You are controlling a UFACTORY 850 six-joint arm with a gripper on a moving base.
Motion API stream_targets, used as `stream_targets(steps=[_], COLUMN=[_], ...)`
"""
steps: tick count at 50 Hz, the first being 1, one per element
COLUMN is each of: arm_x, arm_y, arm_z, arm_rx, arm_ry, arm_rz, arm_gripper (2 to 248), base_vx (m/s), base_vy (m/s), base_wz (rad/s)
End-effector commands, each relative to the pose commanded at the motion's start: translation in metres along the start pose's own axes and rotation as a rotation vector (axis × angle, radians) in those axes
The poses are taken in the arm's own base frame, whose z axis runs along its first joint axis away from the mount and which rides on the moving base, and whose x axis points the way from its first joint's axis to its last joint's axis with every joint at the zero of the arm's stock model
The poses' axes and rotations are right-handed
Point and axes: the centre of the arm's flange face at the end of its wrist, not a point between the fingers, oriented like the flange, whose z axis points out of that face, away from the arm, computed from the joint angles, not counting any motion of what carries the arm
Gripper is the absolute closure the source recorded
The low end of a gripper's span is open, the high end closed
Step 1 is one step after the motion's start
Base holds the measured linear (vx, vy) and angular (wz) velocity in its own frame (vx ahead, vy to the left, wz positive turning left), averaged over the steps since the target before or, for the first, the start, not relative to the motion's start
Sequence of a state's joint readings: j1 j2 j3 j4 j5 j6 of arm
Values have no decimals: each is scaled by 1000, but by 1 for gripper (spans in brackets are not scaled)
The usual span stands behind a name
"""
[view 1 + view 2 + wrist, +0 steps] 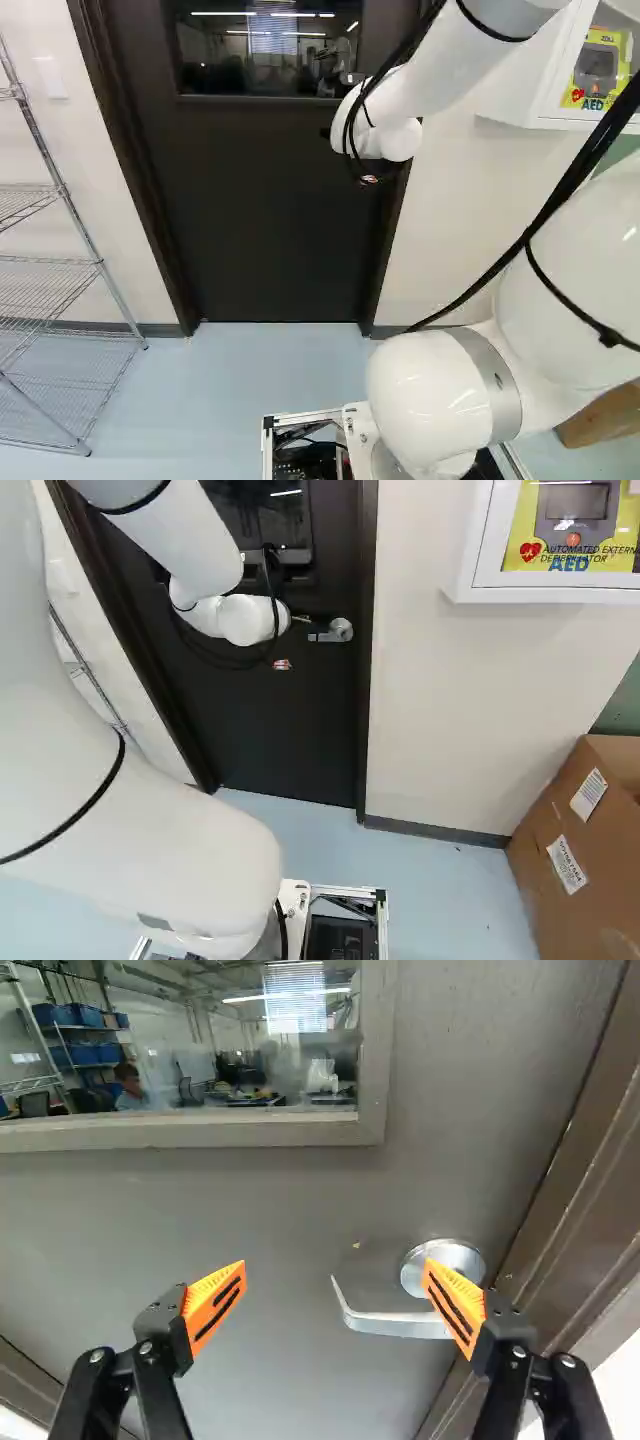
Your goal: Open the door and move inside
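Reaching the handle (395, 1324) looks like the step in hand. The door (290, 1210) is closed, and the handle lies ahead of the gripper (336, 1262), off toward one finger rather than centred. The fingers stand wide apart, holding nothing. The next move likely calls for a small sideways alignment, then easing forward to turn the handle before working the door open.

The dark door (280, 220) stands closed, its silver lever handle (395, 1324) level.
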State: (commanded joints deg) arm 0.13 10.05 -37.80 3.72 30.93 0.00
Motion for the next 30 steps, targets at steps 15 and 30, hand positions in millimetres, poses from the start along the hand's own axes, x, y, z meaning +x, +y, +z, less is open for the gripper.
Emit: stream_targets(steps=[15,30], arm_x=[-15,-29], arm_y=[1,2], arm_z=[5,12], arm_rx=[-3,-7], arm_ry=[-34,-69], arm_rz=[-1,-2], arm_gripper=[3,3], base_vx=[0,0], base_vy=[0,0], base_wz=[0,0])
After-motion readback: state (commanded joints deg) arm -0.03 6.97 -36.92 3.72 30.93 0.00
